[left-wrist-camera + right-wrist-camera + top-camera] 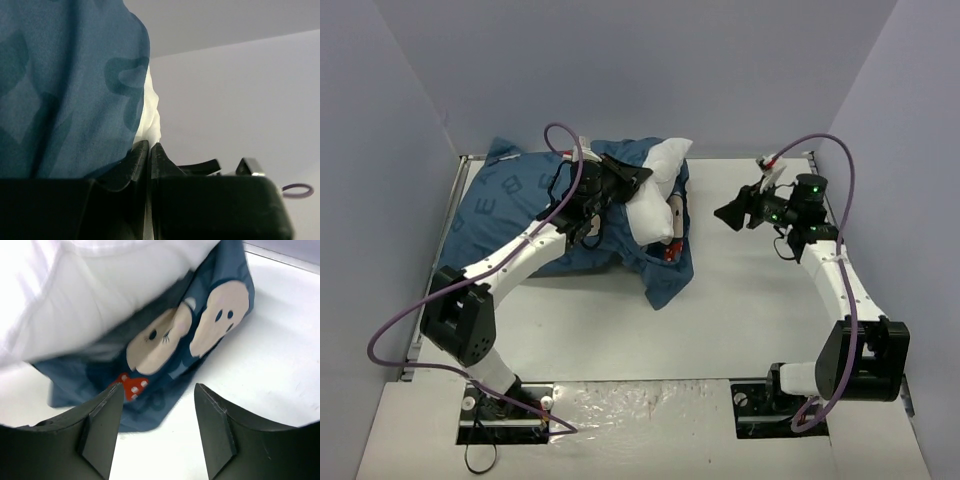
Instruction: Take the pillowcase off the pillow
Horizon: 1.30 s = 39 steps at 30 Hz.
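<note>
The dark teal pillowcase (510, 200) lies bunched at the back left of the table. The white pillow (655, 205) sticks out of its right end. My left gripper (635, 178) is over the pillow's upper end; in the left wrist view the gripper (149, 146) is shut with white pillow fabric (150, 120) pinched between the fingers, and the pillowcase (65, 90) hangs just to the left. My right gripper (725, 214) is open and empty, apart from the pillow on its left. In the right wrist view the gripper (158, 387) faces the pillowcase's mouse-face print (100, 375) under the pillow (90, 285).
The white table top (750, 310) stretches in front and to the right of the bundle. Pale walls close in the back and both sides. Purple cables (575, 160) loop over each arm. A metal rail (445, 215) runs along the table's left edge.
</note>
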{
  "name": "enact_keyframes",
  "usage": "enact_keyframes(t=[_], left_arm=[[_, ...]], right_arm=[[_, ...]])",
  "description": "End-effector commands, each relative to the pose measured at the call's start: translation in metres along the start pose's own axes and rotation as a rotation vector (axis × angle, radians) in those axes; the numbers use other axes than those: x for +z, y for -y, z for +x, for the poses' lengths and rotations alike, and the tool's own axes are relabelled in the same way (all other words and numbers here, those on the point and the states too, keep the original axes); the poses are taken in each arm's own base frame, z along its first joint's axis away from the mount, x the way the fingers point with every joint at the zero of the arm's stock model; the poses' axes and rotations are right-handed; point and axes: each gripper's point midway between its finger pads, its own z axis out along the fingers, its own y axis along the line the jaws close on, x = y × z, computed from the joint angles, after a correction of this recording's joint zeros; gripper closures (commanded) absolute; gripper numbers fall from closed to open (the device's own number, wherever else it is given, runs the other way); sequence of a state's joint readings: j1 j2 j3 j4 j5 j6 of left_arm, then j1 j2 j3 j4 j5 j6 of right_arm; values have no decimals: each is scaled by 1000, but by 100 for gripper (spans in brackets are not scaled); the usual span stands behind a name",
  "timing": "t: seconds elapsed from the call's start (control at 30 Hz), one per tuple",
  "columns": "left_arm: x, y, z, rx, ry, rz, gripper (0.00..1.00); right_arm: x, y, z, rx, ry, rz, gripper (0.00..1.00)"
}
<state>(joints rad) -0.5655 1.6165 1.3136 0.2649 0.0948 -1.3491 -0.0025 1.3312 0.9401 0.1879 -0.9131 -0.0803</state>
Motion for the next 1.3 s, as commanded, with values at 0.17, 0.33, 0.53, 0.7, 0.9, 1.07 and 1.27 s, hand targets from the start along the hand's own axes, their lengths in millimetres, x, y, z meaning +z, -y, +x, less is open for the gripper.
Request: enact_keyframes(t=[0.17,0.33,0.53,0.7,0.9,1.07,1.27], left_arm=[[1,-3,64,212,-226,93,98],[3,-38,102,356,-325,-8,82],[4,-23,108,439,-354,24,39],[-17,21,80,648,-332,37,28],[-65,28,6,889,-221,-147,24],[-116,-48,-83,890,-138,-457,22],[-167,-105,-162,830,-16,-672,16]], right_arm=[[18,5,7,754,-74,11,40],[39,0,-7,978,11,-74,6],[69,-20,6,1100,-14,-135,0],[83,-22,39,1137,-87,-100,1],[81,-28,56,1048,-126,-125,3],[90,-30,58,1006,-174,-131,2],[130,-41,63,1031,-201,-221,6]])
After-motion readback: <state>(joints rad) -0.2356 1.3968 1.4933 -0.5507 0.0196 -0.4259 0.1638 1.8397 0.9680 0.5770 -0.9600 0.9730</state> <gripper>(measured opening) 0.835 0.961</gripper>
